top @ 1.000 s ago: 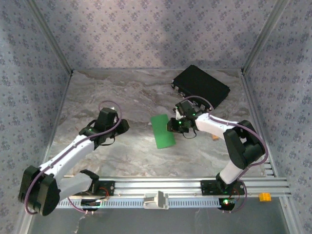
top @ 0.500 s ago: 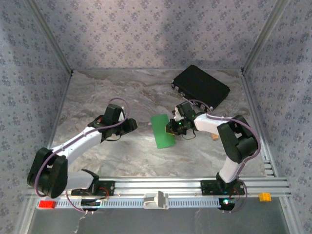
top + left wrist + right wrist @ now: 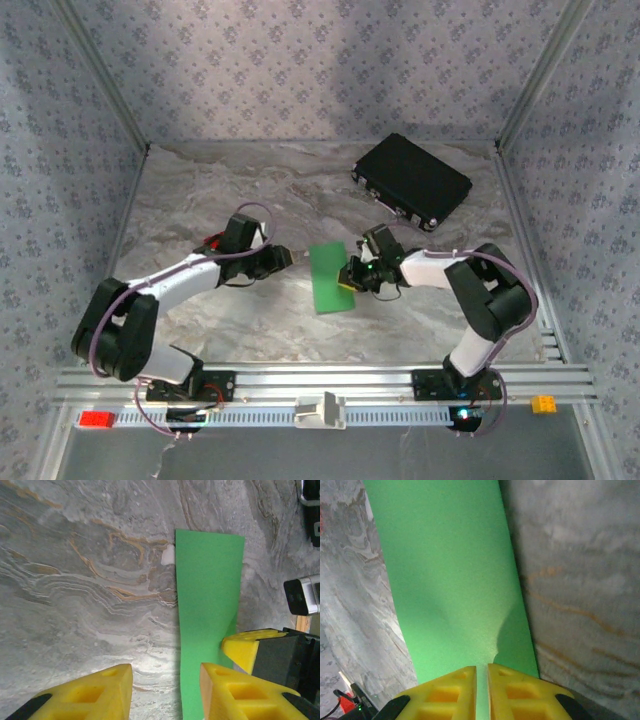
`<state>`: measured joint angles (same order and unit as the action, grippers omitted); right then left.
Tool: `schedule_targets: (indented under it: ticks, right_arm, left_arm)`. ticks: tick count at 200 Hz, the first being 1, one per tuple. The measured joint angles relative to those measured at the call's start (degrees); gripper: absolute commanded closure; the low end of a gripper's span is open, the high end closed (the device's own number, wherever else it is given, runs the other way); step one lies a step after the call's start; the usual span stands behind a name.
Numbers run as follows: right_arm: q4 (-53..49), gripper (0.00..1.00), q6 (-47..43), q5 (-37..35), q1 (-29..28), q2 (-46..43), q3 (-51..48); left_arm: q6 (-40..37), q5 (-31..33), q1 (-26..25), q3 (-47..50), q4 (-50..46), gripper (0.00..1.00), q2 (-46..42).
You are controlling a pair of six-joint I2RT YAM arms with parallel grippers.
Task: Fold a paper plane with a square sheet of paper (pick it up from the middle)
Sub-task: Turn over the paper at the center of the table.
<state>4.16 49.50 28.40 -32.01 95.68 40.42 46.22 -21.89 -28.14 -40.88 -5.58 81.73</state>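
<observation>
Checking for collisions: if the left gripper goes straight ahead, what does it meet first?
Likely the green paper, at its near edge; the right gripper pinches it just beyond. The left gripper's height is unclear.

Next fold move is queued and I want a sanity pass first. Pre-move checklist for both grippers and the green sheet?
1. Right gripper shut on the square sheet of paper: ok, its fingers pinch one long edge.
2. Pinch near mid-edge: ok, roughly central in the top view.
3. Left gripper open for a grasp: ok, fingers apart, one over the table, one over the sheet.
4. Left gripper touching the sheet: no.
5. Plane shape reached: not ok, the sheet is a plain narrow rectangle.
6. Black case out of the way: ok, it lies apart, far right.
</observation>
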Motion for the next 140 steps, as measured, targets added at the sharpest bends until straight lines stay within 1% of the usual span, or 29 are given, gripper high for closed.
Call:
schedule_targets:
  ticks: [21,50,92,140]
  right_arm:
    - [0.28,0.85,1.33,-0.09,0.17,-2.12,-1.16]
    - [0.37,0.86,1.16,-0.07,1.84,-4.52,-1.18]
    - [0.50,0.87,0.59,1.03,2.25,-3.80,-1.73]
    - [1.11,0.89,0.35,1.22,2.43,-1.81,-3.37]
  left_arm:
    - [0.44,-1.81,-0.92,-0.46,1.31,0.61,2.16]
    - [2.23,-4.76,-2.67,-1.44,4.39,0.62,6.64]
    - [6.25,-7.76,-5.55,-1.44,8.31,0.65,11.82]
    - [7.76,-8.79,-7.15,-1.42,8.87,0.65,12.70]
